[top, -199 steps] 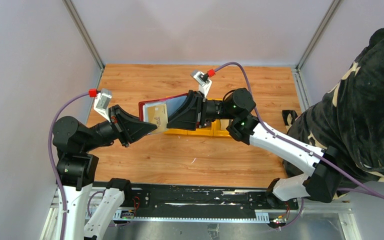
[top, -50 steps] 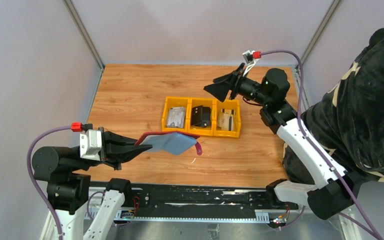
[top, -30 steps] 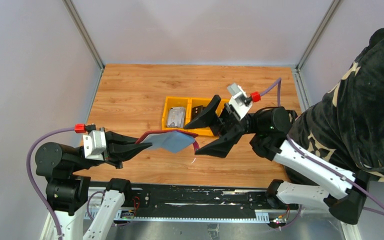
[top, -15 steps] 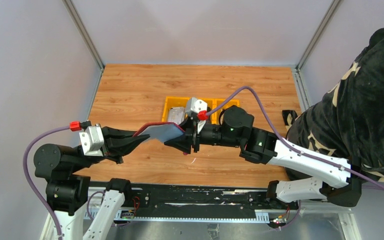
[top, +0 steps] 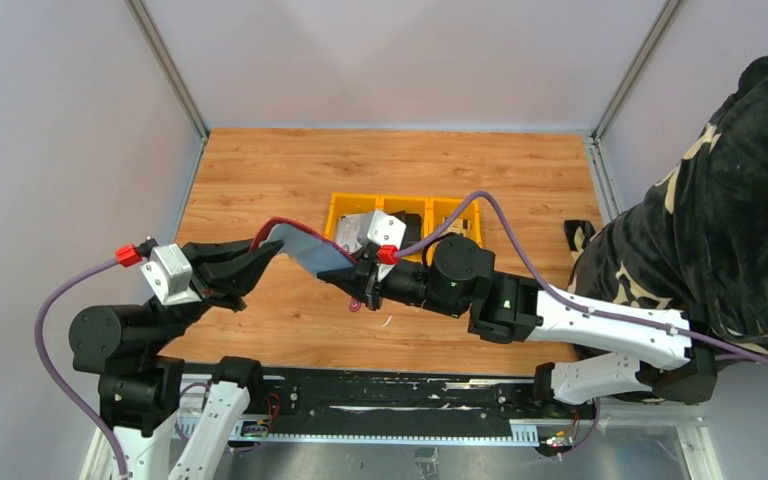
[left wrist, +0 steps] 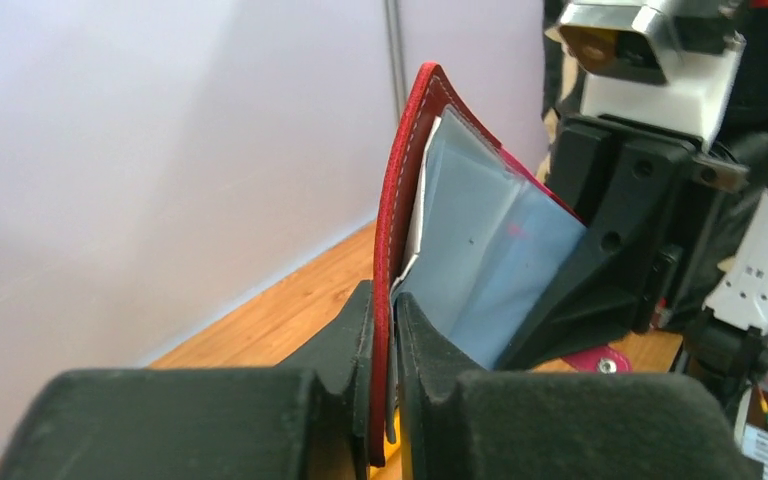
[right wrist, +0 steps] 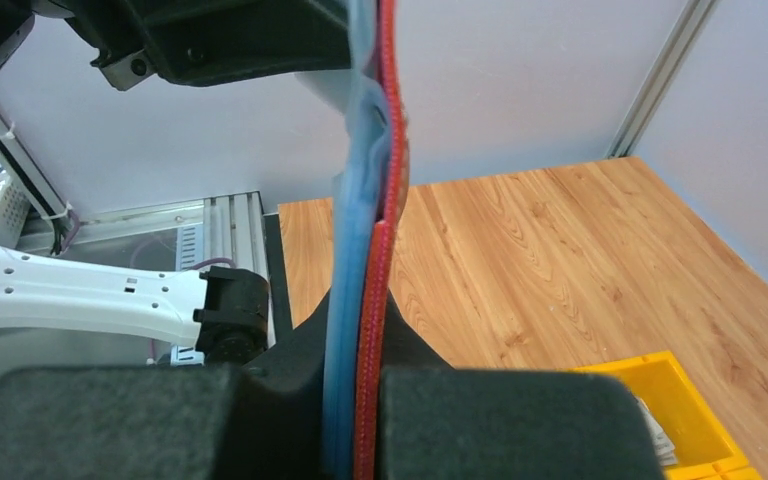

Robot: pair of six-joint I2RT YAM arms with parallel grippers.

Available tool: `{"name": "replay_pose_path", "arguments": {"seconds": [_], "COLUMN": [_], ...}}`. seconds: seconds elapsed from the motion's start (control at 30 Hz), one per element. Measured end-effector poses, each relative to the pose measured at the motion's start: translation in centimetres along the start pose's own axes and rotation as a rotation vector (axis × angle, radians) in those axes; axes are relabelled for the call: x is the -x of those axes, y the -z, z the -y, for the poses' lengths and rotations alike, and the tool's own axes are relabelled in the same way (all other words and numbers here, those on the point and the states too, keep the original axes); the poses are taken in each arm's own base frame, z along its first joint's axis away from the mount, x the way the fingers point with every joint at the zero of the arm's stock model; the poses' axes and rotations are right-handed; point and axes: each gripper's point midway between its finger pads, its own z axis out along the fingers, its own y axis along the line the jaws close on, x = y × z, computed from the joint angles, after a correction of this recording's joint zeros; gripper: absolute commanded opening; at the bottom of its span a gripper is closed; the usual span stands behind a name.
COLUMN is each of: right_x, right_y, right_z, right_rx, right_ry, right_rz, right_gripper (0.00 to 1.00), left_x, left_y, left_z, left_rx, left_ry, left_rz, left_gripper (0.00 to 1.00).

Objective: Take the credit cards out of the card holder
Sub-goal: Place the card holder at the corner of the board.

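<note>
Red card holder hangs above the table — left gripper pinches its left end. Right gripper clamps its right end.

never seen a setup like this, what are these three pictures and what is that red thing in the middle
These are two robot arms fixed at the near edge of a wooden table. One picture looks down from above; the other two come from small cameras on each arm's wrist, so each shows its own black fingers up close. The red thing is a folding card holder with grey-blue lining. Both arms hold it off the table: the left hand is shut on one end, the right hand on the other. Its pink closing tab hangs below. Behind it on the table sits a yellow bin with three compartments holding small items, partly hidden.
</note>
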Motion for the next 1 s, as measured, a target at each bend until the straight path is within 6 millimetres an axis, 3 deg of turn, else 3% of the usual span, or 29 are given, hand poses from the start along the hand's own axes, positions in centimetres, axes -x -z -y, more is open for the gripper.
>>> {"name": "replay_pose_path", "arguments": {"seconds": [0.2,0.3,0.67,1.0], "right_x": [-0.1,0.1,1.2,1.9], "right_y": [-1.0,-1.2,0.6,0.6], "right_z": [0.1,0.6,5.3,6.1], "right_rx": [-0.036,-0.092,-0.376,-0.412], "right_ry": [0.023,0.052,0.104,0.015], "right_rz": [-0.001,0.006,0.061,0.14], "right_gripper": [0.0,0.0,0.0,0.0], "left_x": [-0.8,-1.3,-1.7,-2.5], "left_y": [-0.7,-1.0,-0.7,-0.2], "left_z": [-1.4,-1.4,2.1,3.5], "left_rx": [0.06,0.057,-0.137,-0.213], "left_ry": [0.123,0.192,0.235,0.223], "left_rz": [0.035,0.044,0.003,-0.039], "left_gripper": [0.18,0.13,0.04,0.0]}}
